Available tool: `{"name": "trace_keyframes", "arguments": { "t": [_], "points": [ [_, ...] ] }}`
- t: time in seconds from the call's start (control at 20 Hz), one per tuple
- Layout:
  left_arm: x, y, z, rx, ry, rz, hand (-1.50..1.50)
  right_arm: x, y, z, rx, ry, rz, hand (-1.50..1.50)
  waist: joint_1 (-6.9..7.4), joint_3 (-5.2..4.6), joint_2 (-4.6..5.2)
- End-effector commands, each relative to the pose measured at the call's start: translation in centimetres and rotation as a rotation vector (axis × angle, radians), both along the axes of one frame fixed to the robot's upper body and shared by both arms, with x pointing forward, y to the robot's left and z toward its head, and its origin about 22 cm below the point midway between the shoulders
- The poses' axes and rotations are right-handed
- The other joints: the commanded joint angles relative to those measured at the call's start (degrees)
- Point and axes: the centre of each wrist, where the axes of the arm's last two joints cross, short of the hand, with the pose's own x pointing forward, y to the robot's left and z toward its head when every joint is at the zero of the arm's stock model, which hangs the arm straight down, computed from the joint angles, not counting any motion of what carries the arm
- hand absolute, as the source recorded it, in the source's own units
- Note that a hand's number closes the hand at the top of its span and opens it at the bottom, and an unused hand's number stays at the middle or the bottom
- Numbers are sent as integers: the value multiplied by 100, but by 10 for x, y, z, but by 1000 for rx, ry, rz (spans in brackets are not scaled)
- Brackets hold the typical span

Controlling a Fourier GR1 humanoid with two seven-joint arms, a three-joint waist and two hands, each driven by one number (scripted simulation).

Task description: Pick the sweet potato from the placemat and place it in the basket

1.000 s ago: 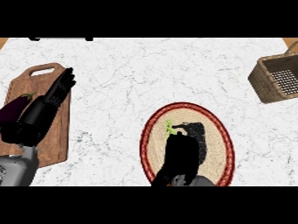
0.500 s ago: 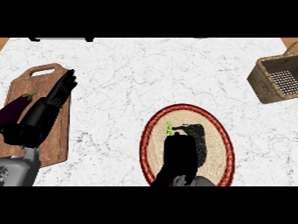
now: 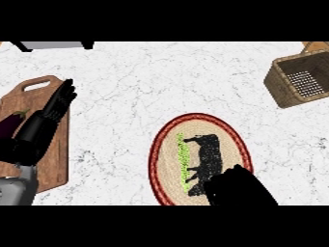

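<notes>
Head view: right hand (image 3: 239, 189) over placemat (image 3: 167, 169), grasp unclear; left hand (image 3: 42, 126) flat, holding nothing.

Kitchen, as I look down on it. Evidence: white veined stone counter (image 3: 159, 87); wooden cutting board (image 3: 17, 103) with handle hole, purple eggplant (image 3: 3, 135) on it; oval woven placemat (image 3: 199, 117), red rim; wicker basket (image 3: 295, 99) at my far right.

The right hand (image 3: 238, 189), cut off at the lower edge, covers the placemat's (image 3: 165, 159) lower right part.
</notes>
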Motion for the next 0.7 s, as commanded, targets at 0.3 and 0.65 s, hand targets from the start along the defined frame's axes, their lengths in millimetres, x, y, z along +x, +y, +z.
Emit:
{"name": "trace_keyframes", "arguments": {
  "t": [0.3,0.65],
  "points": [
    [-5,12,0,14,-3,5,0,-38,-82,66,543,7,118,150,-107,8,76],
    [-10,16,3,5,-7,54,0,-57,-106,95,859,-89,106,150,-182,-2,20]
  ]
}}
